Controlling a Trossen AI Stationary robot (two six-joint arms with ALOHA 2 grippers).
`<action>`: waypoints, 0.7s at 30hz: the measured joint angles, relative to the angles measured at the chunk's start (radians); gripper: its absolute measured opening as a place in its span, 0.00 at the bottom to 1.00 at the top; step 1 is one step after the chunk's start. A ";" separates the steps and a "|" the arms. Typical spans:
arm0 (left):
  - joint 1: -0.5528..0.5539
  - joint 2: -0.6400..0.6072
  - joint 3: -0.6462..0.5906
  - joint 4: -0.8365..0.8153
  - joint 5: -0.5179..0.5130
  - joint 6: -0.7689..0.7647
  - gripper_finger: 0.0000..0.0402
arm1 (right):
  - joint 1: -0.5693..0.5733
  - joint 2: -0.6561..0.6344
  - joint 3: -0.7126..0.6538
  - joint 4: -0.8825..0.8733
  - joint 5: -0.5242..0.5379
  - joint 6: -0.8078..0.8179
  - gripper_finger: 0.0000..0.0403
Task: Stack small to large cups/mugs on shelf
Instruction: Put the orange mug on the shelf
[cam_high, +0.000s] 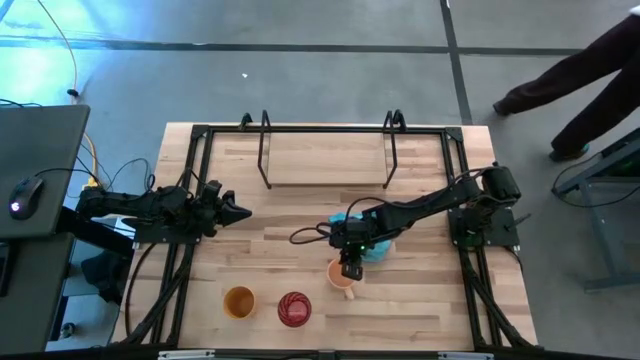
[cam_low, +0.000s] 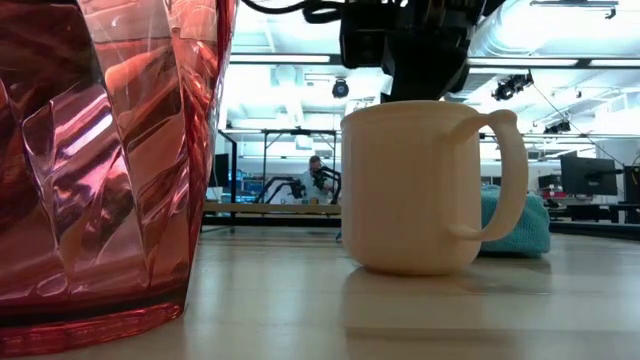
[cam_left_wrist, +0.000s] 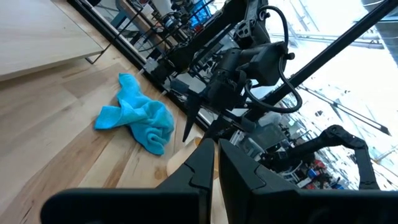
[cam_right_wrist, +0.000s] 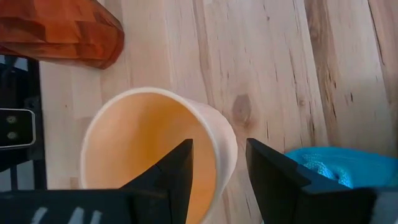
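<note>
The bench carries the shelf along its far edge and three cups near its front edge. The right gripper hangs directly over the light orange mug, fingers spread, one inside the rim and one outside, straddling the wall; the grasp appears not yet closed. The red ribbed cup and yellow-orange cup stand beside it. The left gripper, clenched and empty, waits at the bench's left side, farther from the mug.
</note>
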 joint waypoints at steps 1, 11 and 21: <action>0.000 0.000 0.000 0.000 0.000 0.000 0.03 | 0.000 0.001 0.000 -0.001 0.000 0.000 0.35; 0.000 0.000 0.000 0.001 -0.008 0.000 0.03 | 0.000 0.006 0.000 0.016 0.001 0.001 0.28; 0.000 0.000 0.000 0.001 -0.007 0.001 0.03 | -0.004 0.007 0.000 0.016 0.003 0.045 0.02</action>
